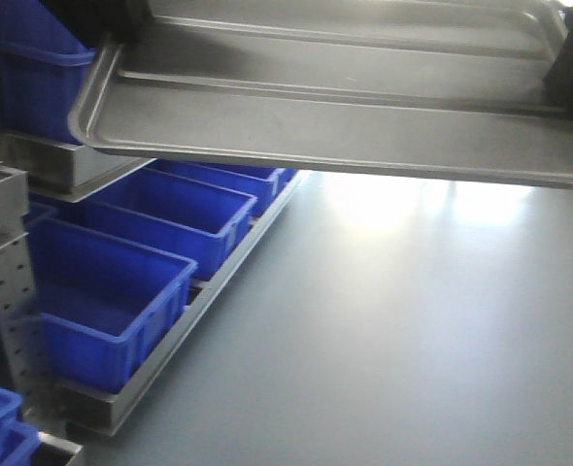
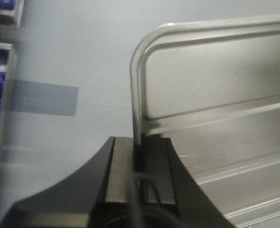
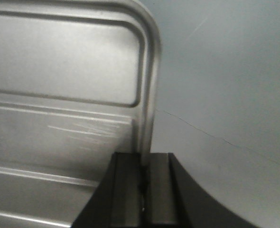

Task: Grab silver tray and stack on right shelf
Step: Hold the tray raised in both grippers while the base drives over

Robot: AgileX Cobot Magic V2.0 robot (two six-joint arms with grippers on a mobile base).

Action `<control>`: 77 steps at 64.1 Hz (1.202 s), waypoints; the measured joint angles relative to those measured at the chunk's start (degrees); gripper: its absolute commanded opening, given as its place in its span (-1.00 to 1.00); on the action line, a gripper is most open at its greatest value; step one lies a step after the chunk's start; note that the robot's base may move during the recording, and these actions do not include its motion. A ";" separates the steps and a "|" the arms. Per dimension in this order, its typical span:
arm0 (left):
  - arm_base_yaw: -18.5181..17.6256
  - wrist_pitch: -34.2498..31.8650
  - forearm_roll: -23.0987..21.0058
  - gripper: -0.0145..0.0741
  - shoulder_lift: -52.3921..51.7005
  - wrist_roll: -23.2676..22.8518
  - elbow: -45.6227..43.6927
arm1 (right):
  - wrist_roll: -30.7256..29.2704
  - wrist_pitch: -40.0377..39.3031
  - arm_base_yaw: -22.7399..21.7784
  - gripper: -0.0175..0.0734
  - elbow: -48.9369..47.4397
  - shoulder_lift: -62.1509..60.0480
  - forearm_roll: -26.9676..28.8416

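Pale grey floor (image 1: 413,340) fills the background. Above it you hold the shiny rectangular silver metal tray (image 1: 345,126), with its rounded corners and two long ridges, in the air across the top of the front view, resting on nothing. Your left gripper (image 2: 139,156) is clenched on the raised rim of one short side, black fingers pinching the lip. Your right gripper (image 3: 142,175) grasps the opposite short rim the same way. Below and to the left of the tray, a row of open blue plastic bins (image 1: 112,311) sits on a low steel rack (image 1: 160,364), and a higher blue bin (image 1: 34,78) stands close to the tray's left corner.

Both holds are on a thin lip only. If your arms travel unevenly or drift apart, the tray will likely twist or slip free. A swing to the left could clip that higher bin.

You cannot see the right shelf in any view, so you cannot judge how far it is. The tray's far edge is cut off in the front view, and the dark, blurred wrist views hide how deep the rim sits between the fingers.
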 measured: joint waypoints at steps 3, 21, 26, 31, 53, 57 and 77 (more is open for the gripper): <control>0.00 0.00 0.00 -0.88 0.00 0.00 0.00 | 0.00 0.00 0.00 -0.49 0.00 0.00 0.00; 0.00 0.00 -0.09 -0.88 0.00 0.00 0.00 | 0.00 0.19 0.00 -0.49 0.00 0.00 0.00; 0.00 0.00 -0.13 -0.88 0.00 0.00 0.00 | 0.00 0.22 0.00 -0.49 0.00 0.00 0.00; 0.00 0.00 -0.13 -0.88 0.00 0.00 0.00 | 0.00 0.22 0.00 -0.49 0.00 0.00 0.00; 0.00 0.13 -0.22 -0.88 0.00 0.00 0.00 | 0.00 0.22 0.00 -0.49 0.00 0.00 0.00; 0.00 0.13 -0.22 -0.88 0.00 0.00 0.00 | 0.00 0.22 0.00 -0.49 0.00 0.00 0.00; 0.00 0.13 -0.22 -0.88 0.00 0.00 0.00 | 0.00 0.22 0.00 -0.49 0.00 0.00 0.00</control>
